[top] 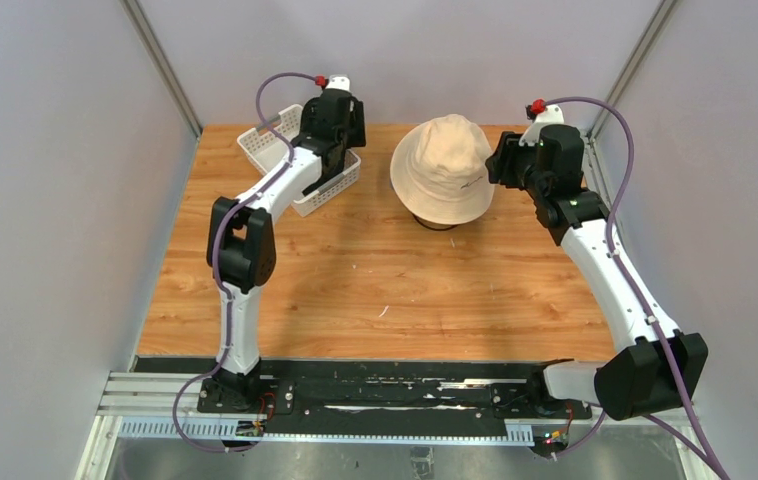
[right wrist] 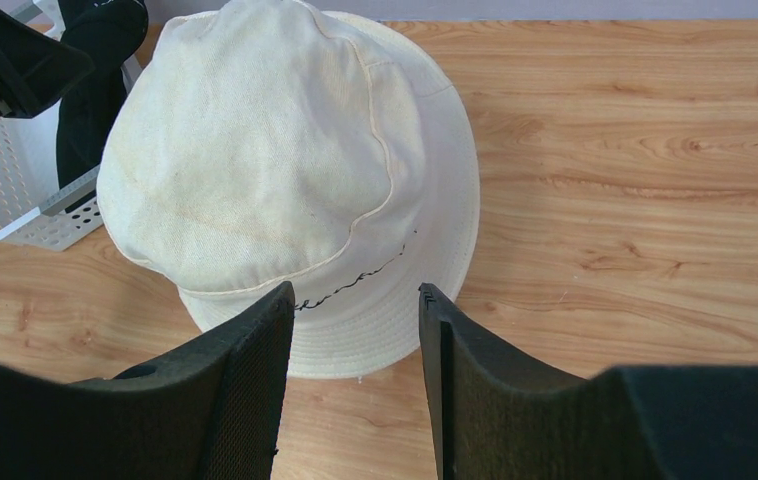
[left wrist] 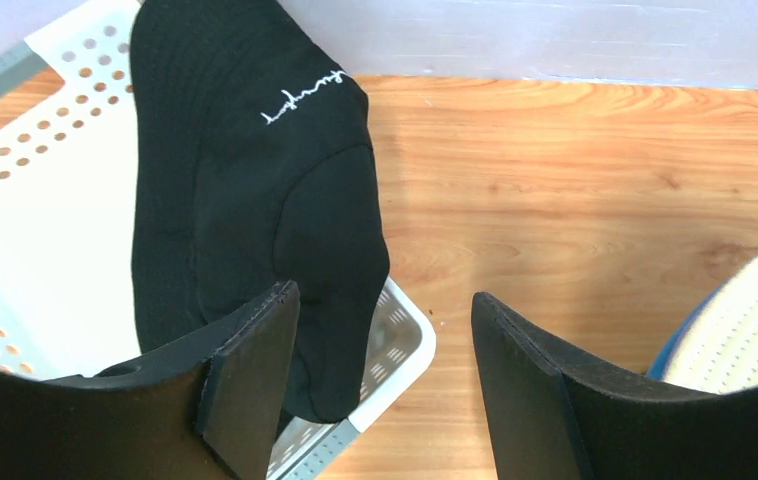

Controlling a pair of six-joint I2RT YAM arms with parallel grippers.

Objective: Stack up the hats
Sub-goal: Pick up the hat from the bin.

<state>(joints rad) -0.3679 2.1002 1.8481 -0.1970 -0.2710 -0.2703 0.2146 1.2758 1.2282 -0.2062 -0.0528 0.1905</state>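
A beige hat (top: 445, 168) sits on top at the back middle of the table, also in the right wrist view (right wrist: 285, 170). A blue edge (left wrist: 663, 358) shows under its brim (left wrist: 755, 320); any other hats beneath are hidden. A black hat (left wrist: 245, 180) with white script lies folded in the white basket (left wrist: 15, 230), partly over its rim. My left gripper (left wrist: 385, 330) is open above the basket's corner, its left finger next to the black hat. My right gripper (right wrist: 355, 300) is open and empty, just to the right of the beige hat's brim.
The white lattice basket (top: 275, 150) stands at the back left, under my left wrist (top: 330, 125). A thin dark curve (top: 435, 222) shows under the beige hat. Bare wooden table (top: 385, 290) lies in front. Grey walls close in the sides and back.
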